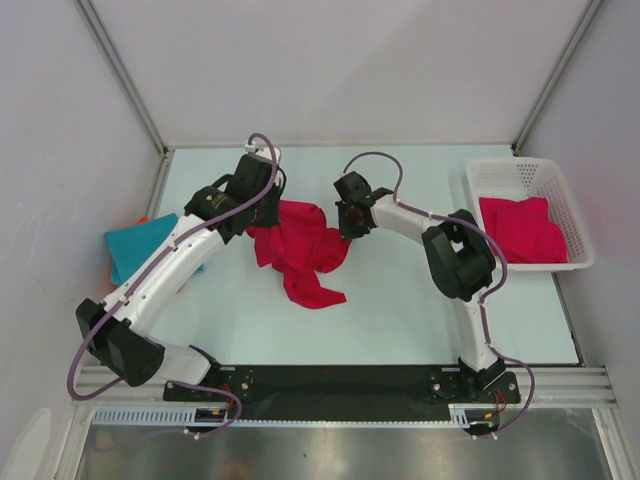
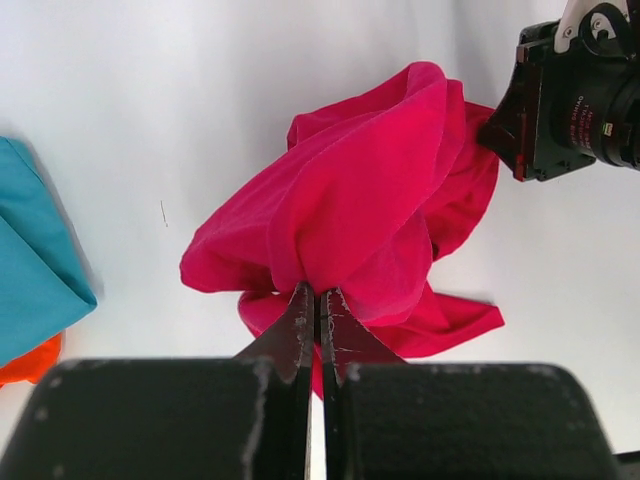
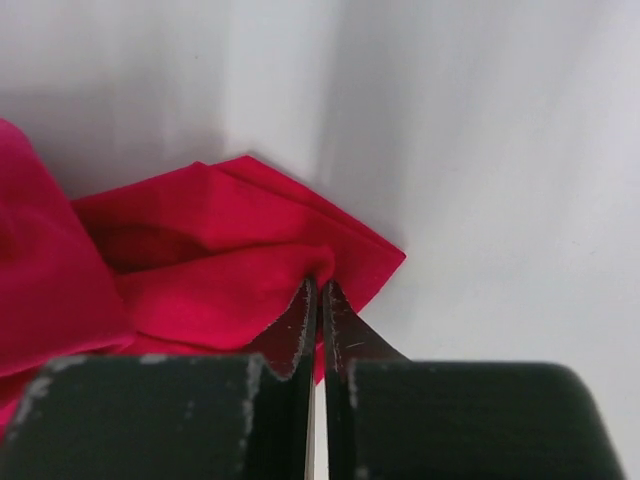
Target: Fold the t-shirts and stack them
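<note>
A crumpled crimson red t-shirt [image 1: 302, 250] hangs bunched between my two grippers over the middle of the table; it also shows in the left wrist view [image 2: 370, 200] and the right wrist view [image 3: 210, 260]. My left gripper [image 1: 268, 210] is shut on its left part [image 2: 312, 292]. My right gripper [image 1: 345, 222] is shut on a fold at its right edge [image 3: 320, 282]. A folded teal t-shirt [image 1: 140, 245] lies at the left with an orange one [image 2: 25, 365] under it. Another crimson t-shirt [image 1: 522, 230] lies in the basket.
The white mesh basket [image 1: 520, 172] stands at the back right of the table. The enclosure's white walls stand close on the left, back and right. The right wrist's camera body [image 2: 570, 90] shows at the upper right of the left wrist view.
</note>
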